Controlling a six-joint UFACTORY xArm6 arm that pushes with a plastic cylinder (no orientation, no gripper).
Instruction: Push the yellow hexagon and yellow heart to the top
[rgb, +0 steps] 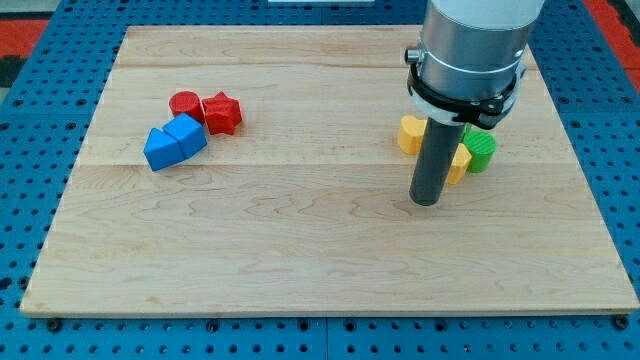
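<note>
My tip (427, 201) rests on the wooden board at the view's right, just below two yellow blocks. One yellow block (409, 133) shows to the left of the rod. The other yellow block (460, 164) peeks out to the rod's right, touching a green block (481, 148). The rod hides much of both yellow blocks, so I cannot tell which is the hexagon and which the heart. The tip is close to the right yellow block's lower edge; contact cannot be told.
At the view's left sits a cluster: a red cylinder (185, 104), a red star (222, 113) and two touching blue blocks (175, 143). The wooden board (300, 240) lies on a blue pegboard. The arm's grey body (470, 50) covers the top right.
</note>
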